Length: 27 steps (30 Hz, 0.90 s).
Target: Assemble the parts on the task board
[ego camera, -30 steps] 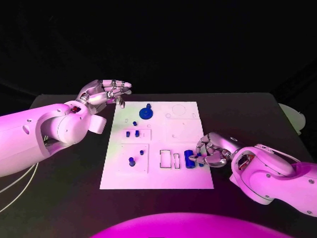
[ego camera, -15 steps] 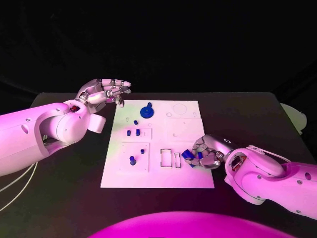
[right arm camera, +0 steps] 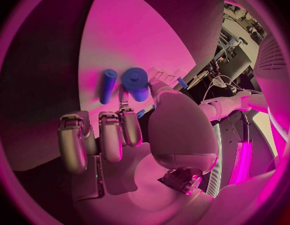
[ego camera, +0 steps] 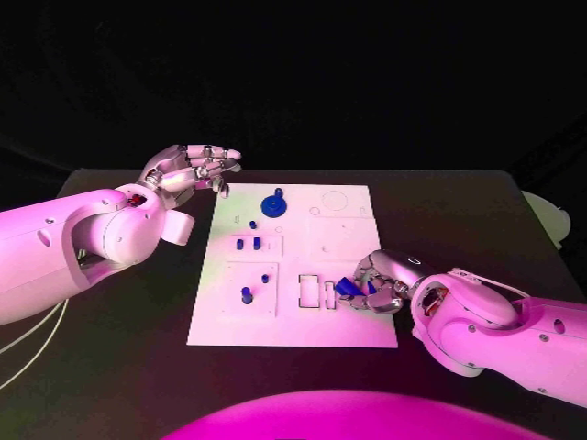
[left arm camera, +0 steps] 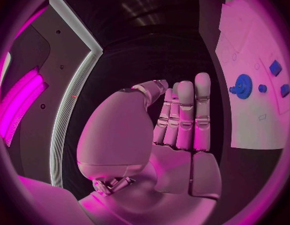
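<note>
Head view: right hand (ego camera: 380, 286) is gripping a blue part (ego camera: 350, 288) over the task board (ego camera: 293, 321) near its rectangular slots; left hand (ego camera: 188, 170) is idling released at the far corner. Right wrist view: part (right arm camera: 137, 83) is sitting at the fingertips. Next, probably seating it, aligned.

White task board (ego camera: 333, 266) flat mid-table; blue parts (ego camera: 274, 205) scattered on it.
</note>
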Each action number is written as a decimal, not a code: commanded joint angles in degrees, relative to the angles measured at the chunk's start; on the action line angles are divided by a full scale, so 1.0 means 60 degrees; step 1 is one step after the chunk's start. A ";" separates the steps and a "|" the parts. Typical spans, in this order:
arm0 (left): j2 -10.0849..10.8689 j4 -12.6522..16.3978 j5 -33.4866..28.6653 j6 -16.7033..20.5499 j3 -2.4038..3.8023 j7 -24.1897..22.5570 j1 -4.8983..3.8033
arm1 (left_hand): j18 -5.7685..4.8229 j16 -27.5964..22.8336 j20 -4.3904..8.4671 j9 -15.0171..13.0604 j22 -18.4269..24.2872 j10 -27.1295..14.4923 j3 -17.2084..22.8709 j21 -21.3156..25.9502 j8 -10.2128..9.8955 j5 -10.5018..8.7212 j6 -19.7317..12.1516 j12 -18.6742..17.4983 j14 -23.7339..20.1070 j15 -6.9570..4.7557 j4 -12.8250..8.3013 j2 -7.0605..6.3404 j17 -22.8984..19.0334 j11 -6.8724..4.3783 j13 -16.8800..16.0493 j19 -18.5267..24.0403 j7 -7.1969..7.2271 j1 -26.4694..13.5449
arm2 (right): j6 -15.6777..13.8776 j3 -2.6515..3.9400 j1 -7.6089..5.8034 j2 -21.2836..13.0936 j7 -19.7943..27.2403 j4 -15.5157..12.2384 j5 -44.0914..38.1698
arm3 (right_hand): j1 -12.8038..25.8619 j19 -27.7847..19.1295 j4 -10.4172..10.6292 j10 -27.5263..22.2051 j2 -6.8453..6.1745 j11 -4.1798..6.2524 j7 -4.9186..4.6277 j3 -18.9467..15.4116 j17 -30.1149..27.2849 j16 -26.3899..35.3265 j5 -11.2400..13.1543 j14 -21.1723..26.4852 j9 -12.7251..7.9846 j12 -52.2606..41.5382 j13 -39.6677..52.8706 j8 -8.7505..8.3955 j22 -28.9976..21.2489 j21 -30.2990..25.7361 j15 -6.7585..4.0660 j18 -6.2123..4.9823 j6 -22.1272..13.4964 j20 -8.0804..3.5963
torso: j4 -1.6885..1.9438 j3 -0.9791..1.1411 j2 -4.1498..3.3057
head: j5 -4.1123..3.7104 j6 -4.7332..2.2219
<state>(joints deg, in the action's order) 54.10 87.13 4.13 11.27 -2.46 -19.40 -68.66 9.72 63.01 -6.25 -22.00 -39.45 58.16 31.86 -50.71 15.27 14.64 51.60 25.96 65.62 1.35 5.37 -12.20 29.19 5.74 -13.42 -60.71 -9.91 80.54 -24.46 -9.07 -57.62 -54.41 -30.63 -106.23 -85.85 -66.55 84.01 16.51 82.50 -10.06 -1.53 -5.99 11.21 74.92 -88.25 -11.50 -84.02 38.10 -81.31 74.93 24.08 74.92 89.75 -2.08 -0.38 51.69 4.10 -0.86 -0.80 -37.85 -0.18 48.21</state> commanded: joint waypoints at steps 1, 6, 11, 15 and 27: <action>0.0002 0.0035 -0.0048 -0.0153 0.0006 -0.0050 -0.0004 | 0.0146 -0.0015 -0.0012 -0.0001 0.0014 -0.0094 -0.0048 0.0056 0.0050 0.0043 0.0012 0.0049 -0.0063 -0.0006 0.0019 0.0099 -0.0009 -0.0001 -0.0014 -0.0068 0.0007 -0.0004 | 0.0103 -0.0069 0.0105 0.0043 -0.0265 0.0026 -0.0296 | -0.0334 0.0999 -0.0027 0.0077 0.0195 0.0063 0.0093 -0.0011 0.1729 -0.0052 -0.0041 -0.0839 0.0030 -0.0034 0.1046 0.0142 0.2513 0.0041 -0.0085 0.0063 0.0121 -0.0081 | 0.0023 -0.0008 -0.0008 | 0.0011 -0.0003; 0.0011 0.0036 -0.0049 -0.0144 0.0006 -0.0055 -0.0004 | 0.0146 -0.0015 -0.0012 -0.0001 0.0014 -0.0094 -0.0048 0.0056 0.0050 0.0043 0.0012 0.0049 -0.0063 -0.0006 0.0019 0.0099 -0.0009 -0.0001 -0.0014 -0.0068 0.0007 -0.0004 | -0.0496 -0.0067 0.0114 -0.0034 -0.0177 -0.0088 -0.0404 | -0.1013 0.0999 -0.0108 0.0160 0.0463 0.0174 0.0217 0.0254 0.1759 -0.0061 0.0048 -0.0845 0.0090 -0.0098 0.1126 0.0337 0.2513 0.0041 -0.0179 0.0063 0.0268 -0.0159 | 0.0032 -0.0009 -0.0018 | -0.0008 -0.0011; 0.0013 0.0037 -0.0049 -0.0140 0.0006 -0.0058 -0.0004 | 0.0146 -0.0015 -0.0012 -0.0001 0.0014 -0.0094 -0.0048 0.0056 0.0050 0.0043 0.0012 0.0049 -0.0063 -0.0006 0.0019 0.0099 -0.0009 -0.0001 -0.0014 -0.0068 0.0007 -0.0004 | -0.0999 -0.0038 0.0091 -0.0196 -0.0085 -0.0364 -0.0383 | -0.1380 0.0999 -0.0133 0.0226 0.0634 0.0250 0.0297 0.0539 0.1777 -0.0066 0.0189 -0.0849 0.0097 -0.0152 0.1194 0.0426 0.2513 0.0041 -0.0244 0.0063 0.0350 -0.0218 | 0.0040 -0.0012 -0.0013 | -0.0010 -0.0029; 0.0008 0.0031 -0.0049 -0.0141 0.0006 -0.0059 -0.0004 | 0.0146 -0.0015 -0.0012 -0.0001 0.0014 -0.0094 -0.0048 0.0056 0.0050 0.0043 0.0012 0.0049 -0.0063 -0.0006 0.0019 0.0099 -0.0009 -0.0001 -0.0014 -0.0068 0.0007 -0.0004 | -0.1350 0.0007 0.0011 -0.0271 0.0000 -0.0640 -0.0211 | -0.1384 0.0999 -0.0044 0.0278 0.0717 0.0278 0.0328 0.0645 0.1793 -0.0071 0.0149 -0.0852 0.0091 -0.0201 0.1249 0.0465 0.2513 0.0041 -0.0267 0.0063 0.0421 -0.0243 | 0.0046 -0.0014 -0.0017 | -0.0024 -0.0066; -0.0015 0.0026 -0.0049 -0.0165 0.0006 -0.0057 -0.0003 | 0.0147 -0.0013 -0.0013 -0.0003 0.0018 -0.0104 -0.0049 0.0063 0.0057 0.0045 0.0017 0.0062 -0.0064 -0.0007 0.0023 0.0106 -0.0011 -0.0003 -0.0017 -0.0070 0.0010 -0.0008 | -0.1160 0.0062 -0.0097 0.0078 0.0144 -0.0799 0.0686 | -0.0908 0.0999 0.0044 0.0287 0.0726 0.0292 0.0336 0.0686 0.1778 -0.0064 -0.0042 -0.0850 0.0046 -0.0167 0.1239 0.0499 0.2513 0.0041 -0.0292 0.0063 0.0486 -0.0282 | 0.0091 -0.0029 -0.0042 | -0.0044 -0.0088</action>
<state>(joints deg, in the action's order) 54.15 87.14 4.11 11.24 -2.46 -19.38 -68.65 9.72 63.01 -6.25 -22.00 -39.40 57.74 31.86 -50.71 15.27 14.64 51.60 25.96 65.62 1.35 5.37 -12.20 29.20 5.74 -13.47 -60.70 -9.91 80.54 -32.02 -8.71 -58.19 -54.22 -30.52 -111.16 -84.37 -71.47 84.01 16.62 83.94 -7.49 -0.10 -5.60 15.25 74.90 -88.48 -11.43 -84.13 37.89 -82.28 74.91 25.50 74.91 89.75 -3.40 -0.38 52.75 2.87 -0.36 -0.93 -38.06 -0.45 47.67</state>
